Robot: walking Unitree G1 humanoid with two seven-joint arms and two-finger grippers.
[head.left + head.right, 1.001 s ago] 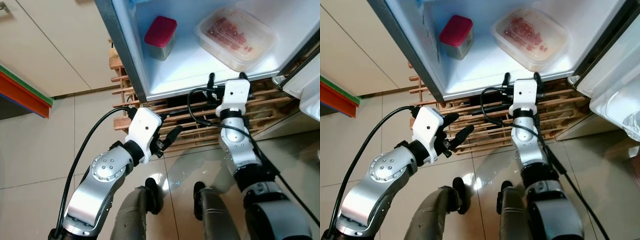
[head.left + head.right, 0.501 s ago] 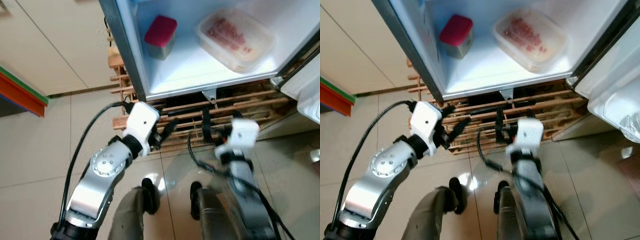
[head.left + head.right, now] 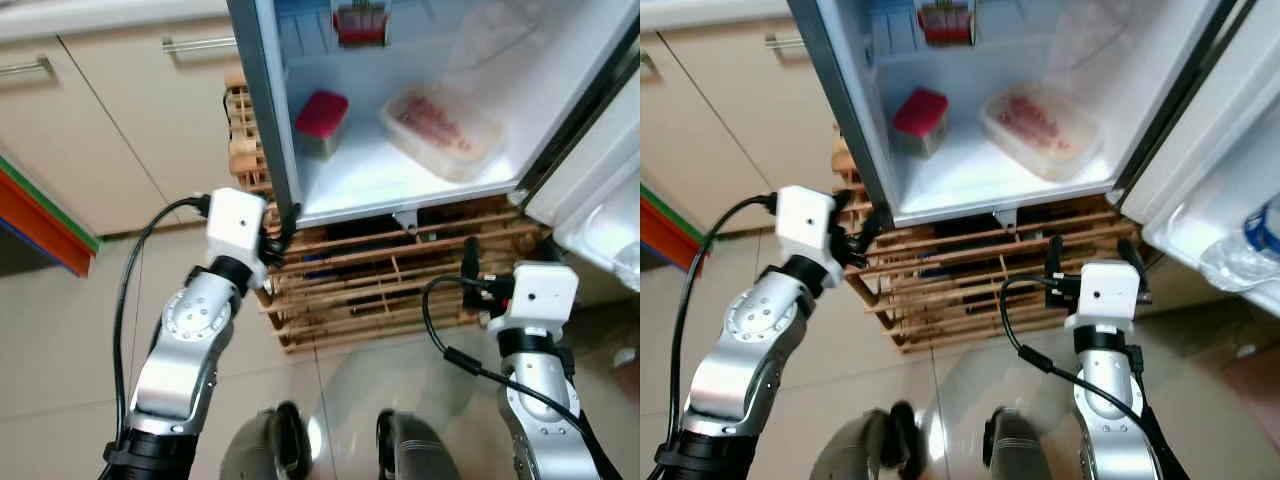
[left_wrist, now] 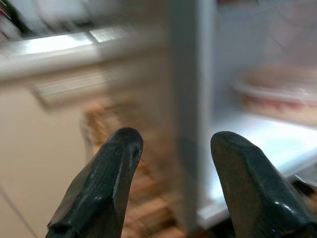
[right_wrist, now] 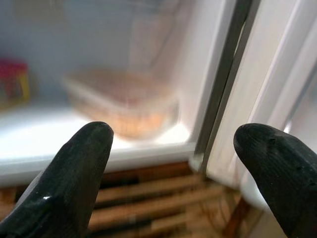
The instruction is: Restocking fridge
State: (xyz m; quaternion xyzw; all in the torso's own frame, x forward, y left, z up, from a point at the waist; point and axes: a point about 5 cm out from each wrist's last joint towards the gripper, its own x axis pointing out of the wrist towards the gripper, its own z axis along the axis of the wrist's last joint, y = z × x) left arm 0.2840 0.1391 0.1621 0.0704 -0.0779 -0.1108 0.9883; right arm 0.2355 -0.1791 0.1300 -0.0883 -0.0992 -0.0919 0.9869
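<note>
Head views: we see open fridge (image 3: 262, 100), white shelf carrying red-lidded tub (image 3: 320, 123) and clear lidded tray (image 3: 440, 128), tray's long axis running 10-to-4 o'clock. Left pincer (image 3: 281, 228) at fridge's bottom corner; tub at 1 o'clock from it, nearer this arm. Right pincer (image 3: 1086, 258) over slatted wooden pallet (image 3: 970, 290), tray at 12 o'clock.

Left wrist: we see blunt rubbery black fingers (image 4: 99, 186) released, nothing held.

Right wrist: fingers (image 5: 69, 173) wide apart, empty; tray ahead, blurred.

The white fridge shelf (image 3: 360, 185) carries a red-lidded tub (image 3: 321, 124) on the left and a clear lidded box (image 3: 438, 128) of reddish food, apart.
</note>
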